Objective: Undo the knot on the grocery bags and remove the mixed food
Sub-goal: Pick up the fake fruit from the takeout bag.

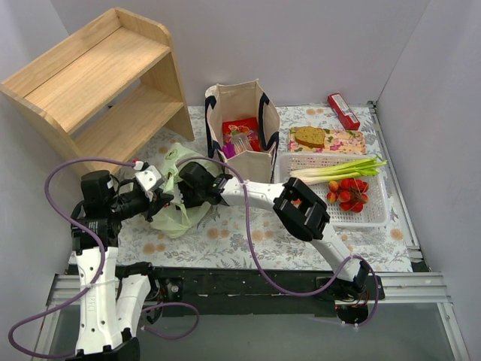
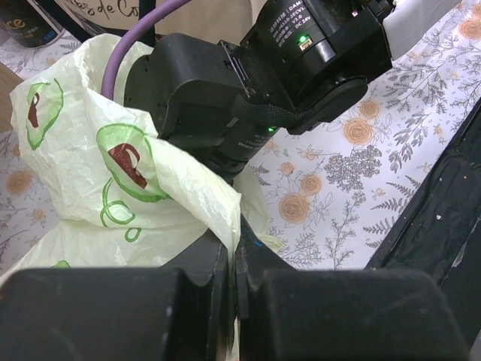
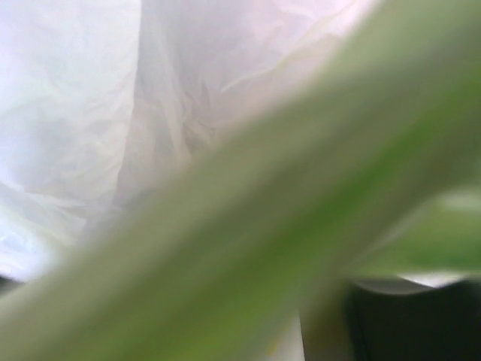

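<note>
On floral cloth [image 1: 248,239], green bag [image 1: 177,218] runs near-to-far (left fingers [image 2: 150,316] pinching).

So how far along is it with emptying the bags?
Done: strawberries and spring onions lie in the white basket, a slice of bread beyond it. In hand: the left gripper pinches the pale green plastic bag while the right gripper is buried in it. Left: that bag's contents, and the canvas tote with packets inside.

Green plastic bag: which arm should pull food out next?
Probably right: the right gripper sits at the mouth of the pale green plastic bag, a blurred green item close before its camera. The left gripper is shut on the bag's film, holding it.
</note>
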{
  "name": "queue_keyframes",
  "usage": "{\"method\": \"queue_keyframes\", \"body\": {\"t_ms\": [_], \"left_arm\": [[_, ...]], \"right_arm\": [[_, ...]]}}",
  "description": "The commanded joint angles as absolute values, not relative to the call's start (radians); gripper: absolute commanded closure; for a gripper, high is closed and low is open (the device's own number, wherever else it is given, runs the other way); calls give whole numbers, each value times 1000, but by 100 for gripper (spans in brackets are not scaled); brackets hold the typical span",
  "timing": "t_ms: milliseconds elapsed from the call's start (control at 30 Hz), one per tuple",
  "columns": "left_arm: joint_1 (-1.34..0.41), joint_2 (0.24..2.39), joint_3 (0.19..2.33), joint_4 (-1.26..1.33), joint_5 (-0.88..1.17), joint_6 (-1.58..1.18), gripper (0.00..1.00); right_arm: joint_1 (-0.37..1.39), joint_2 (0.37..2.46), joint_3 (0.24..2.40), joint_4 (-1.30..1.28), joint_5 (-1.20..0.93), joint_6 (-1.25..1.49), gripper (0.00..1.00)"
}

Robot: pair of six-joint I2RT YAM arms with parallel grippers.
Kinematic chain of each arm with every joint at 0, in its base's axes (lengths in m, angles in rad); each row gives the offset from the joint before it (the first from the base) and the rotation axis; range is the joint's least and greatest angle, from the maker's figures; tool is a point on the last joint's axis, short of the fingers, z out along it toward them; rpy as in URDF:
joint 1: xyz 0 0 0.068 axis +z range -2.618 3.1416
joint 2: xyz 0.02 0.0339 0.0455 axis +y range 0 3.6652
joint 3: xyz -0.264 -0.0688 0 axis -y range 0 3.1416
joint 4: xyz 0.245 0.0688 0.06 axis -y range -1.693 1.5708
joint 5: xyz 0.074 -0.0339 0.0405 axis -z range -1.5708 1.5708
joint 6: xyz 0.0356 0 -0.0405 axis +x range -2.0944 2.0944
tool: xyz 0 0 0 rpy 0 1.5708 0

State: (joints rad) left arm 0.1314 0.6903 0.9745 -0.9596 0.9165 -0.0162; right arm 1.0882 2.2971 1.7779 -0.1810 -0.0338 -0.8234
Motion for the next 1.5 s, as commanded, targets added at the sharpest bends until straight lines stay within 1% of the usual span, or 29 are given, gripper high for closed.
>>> {"method": "queue_keyframes", "body": {"t_ms": [0,33,100,133,267,433,467,500,533,600,633,733,1033,1100,1300,1367,1400,1467], "left_arm": [[133,670,963,-947,930,-34,100],[133,667,962,-936,922,-38,100],[133,664,953,-920,913,-60,100],[133,663,950,-902,910,-69,100],[133,661,939,-864,890,-97,100],[133,667,939,-845,882,-106,100],[133,669,939,-844,884,-106,100],[135,669,940,-842,884,-109,100],[133,669,940,-839,887,-109,100],[133,670,942,-839,888,-109,100],[135,670,940,-839,888,-109,100],[135,672,943,-844,891,-107,100],[133,670,942,-845,900,-107,100],[135,669,940,-850,899,-104,100],[133,670,937,-853,905,-103,100],[133,670,934,-850,908,-104,100],[133,670,934,-848,910,-106,100],[135,670,933,-850,911,-107,100]], "right_arm": [[1080,2290,1752,-382,-121,-816,54],[1078,2283,1749,-383,-130,-827,59],[1081,2258,1746,-387,-149,-833,63],[1083,2250,1752,-393,-155,-834,68],[1085,2189,1758,-396,-189,-830,73],[1098,2134,1758,-396,-210,-834,75],[1103,2131,1761,-397,-203,-838,74],[1107,2131,1764,-397,-186,-838,70],[1109,2129,1761,-385,-172,-838,58],[1112,2132,1741,-358,-112,-830,47],[1112,2137,1735,-345,-91,-825,38],[1111,2157,1718,-330,-25,-836,32],[1103,2227,1721,-341,156,-848,24],[1103,2238,1724,-344,207,-868,20],[1112,2247,1724,-336,302,-952,13],[1112,2246,1721,-330,316,-968,15],[1112,2246,1718,-328,316,-983,21],[1112,2246,1715,-342,296,-991,30]]}}
